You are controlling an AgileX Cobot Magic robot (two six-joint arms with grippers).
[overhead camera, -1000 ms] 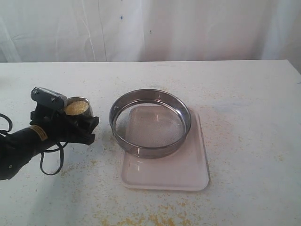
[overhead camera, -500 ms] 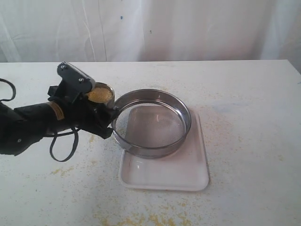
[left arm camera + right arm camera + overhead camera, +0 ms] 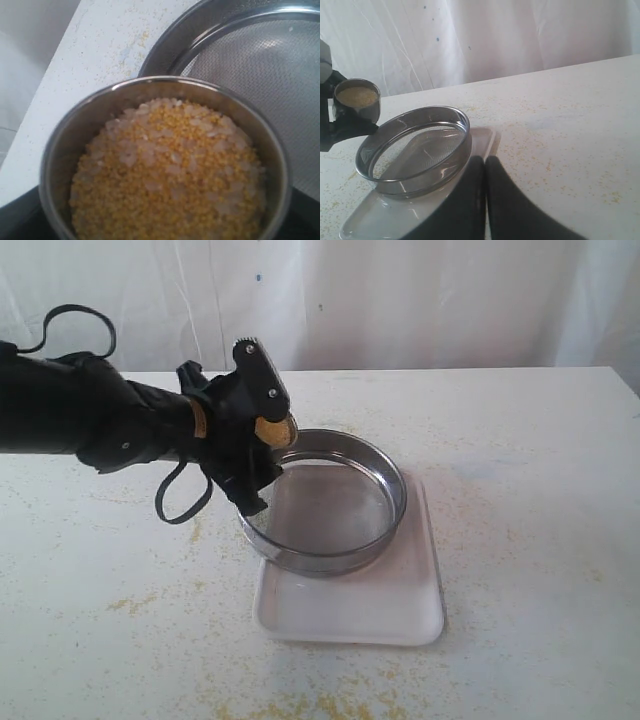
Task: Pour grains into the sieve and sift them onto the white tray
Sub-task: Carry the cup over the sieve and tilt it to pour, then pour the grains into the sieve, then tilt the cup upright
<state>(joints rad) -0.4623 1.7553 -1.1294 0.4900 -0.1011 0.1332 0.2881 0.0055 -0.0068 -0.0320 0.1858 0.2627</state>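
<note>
left gripper [image 3: 258,455] clamped on steel cup [image 3: 60,160] of grains [image 3: 170,170] at sieve's [image 3: 385,475] left rim; sieve on white tray [image 3: 400,610]. right gripper [image 3: 485,165] jaws together. grains loose, likely spill easily; hold cup's wall.

A: What's covered in the exterior view?
B: The left gripper [image 3: 262,445] hides the rim of the sieve [image 3: 330,562] at ten o'clock, and most of the cup [image 3: 284,430].
A: And the wrist views?
B: Sieve and cup are cropped by the frame. The right gripper [image 3: 485,160] is a dark blur, its base cut off.
</note>
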